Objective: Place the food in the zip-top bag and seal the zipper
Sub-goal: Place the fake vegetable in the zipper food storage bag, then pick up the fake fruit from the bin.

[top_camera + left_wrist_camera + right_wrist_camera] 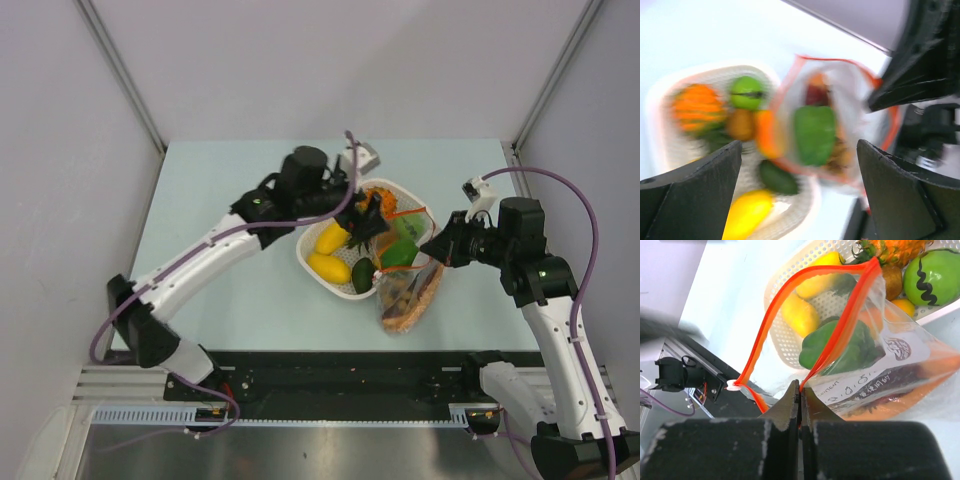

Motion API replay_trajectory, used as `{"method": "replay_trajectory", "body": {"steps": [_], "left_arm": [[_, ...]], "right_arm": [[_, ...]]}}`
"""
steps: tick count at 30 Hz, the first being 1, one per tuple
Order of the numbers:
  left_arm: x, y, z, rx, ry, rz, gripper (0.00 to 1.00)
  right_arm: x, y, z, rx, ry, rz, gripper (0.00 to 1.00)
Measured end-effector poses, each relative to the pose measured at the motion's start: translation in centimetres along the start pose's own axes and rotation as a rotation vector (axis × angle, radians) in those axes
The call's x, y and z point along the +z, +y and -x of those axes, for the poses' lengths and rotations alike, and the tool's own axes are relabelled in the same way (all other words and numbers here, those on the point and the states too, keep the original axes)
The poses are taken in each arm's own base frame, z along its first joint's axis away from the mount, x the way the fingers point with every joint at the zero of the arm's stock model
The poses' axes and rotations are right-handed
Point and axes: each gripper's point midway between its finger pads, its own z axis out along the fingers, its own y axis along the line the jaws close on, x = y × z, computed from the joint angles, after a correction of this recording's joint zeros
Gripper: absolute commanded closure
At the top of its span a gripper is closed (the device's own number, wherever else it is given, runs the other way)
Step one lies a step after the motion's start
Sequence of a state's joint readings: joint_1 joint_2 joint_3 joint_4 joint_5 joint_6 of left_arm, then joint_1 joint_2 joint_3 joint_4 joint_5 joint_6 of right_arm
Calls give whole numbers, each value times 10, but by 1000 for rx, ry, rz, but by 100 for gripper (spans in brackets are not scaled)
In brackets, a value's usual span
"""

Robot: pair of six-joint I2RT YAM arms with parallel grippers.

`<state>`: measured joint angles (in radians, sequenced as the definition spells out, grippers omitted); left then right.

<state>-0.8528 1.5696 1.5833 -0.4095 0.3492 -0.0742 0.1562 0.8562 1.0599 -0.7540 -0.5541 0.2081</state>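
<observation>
Loading the zip-top bag (880,355), pinching its zipper (775,305) with the right tool (800,390), holding the left tool (797,150) spread above; next, likely picking more food (328,267).

From my screens I count one clear plastic zip-top bag (900,347) with one thin red-orange zipper strip (840,326), and one white perforated oval basket (302,250). I can make out two yellow toy fruits (329,268), one round light-green fruit with a black squiggle (932,277), one green pepper-shaped piece (815,347), one dark green oval piece (362,275), one spiky orange pineapple (895,247) and one small brown fruit (892,277).
</observation>
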Motion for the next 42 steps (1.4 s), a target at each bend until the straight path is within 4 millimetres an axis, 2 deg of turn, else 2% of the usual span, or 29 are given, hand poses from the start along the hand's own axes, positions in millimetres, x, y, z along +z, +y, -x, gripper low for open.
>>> {"method": "replay_trajectory", "body": {"steps": [2,4,5,7,8,14,19,22,28,36,37,38,40,41,42], "left_arm": [[-29,26,11,29,-56,65,0],[-51,50,9,63,-75,130,1],[-59,62,4,95,-71,162,2],[-61,75,-16,141,-25,186,3],[-57,79,-27,160,0,185,3],[-20,109,-118,221,251,149,6],[8,133,-168,221,383,150,7],[21,147,-189,211,444,164,10],[44,169,-204,210,484,199,11],[54,172,-215,218,507,199,13],[55,171,-217,222,511,201,15],[57,171,-218,226,514,202,22],[58,171,-222,232,525,207,29],[59,171,-224,235,530,208,39],[59,171,-225,235,535,210,44]], "right_arm": [[0,0,0,-3,1,1,100],[0,0,-1,-5,3,3,100],[0,0,-1,-6,4,3,100],[-1,0,-1,-8,3,3,100],[-1,1,-1,-10,2,4,100],[-1,1,-1,-11,0,3,100],[-1,1,-1,-12,1,3,100],[-1,0,-1,-18,1,2,100],[-1,-1,-1,-20,1,1,100],[-1,-2,0,-18,1,-3,100],[-1,-2,0,-17,1,-4,100],[-1,-2,0,-16,2,-4,100],[0,-3,0,-17,2,-4,100],[0,-3,0,-17,2,-4,100],[0,-3,0,-19,2,-4,100]]}}
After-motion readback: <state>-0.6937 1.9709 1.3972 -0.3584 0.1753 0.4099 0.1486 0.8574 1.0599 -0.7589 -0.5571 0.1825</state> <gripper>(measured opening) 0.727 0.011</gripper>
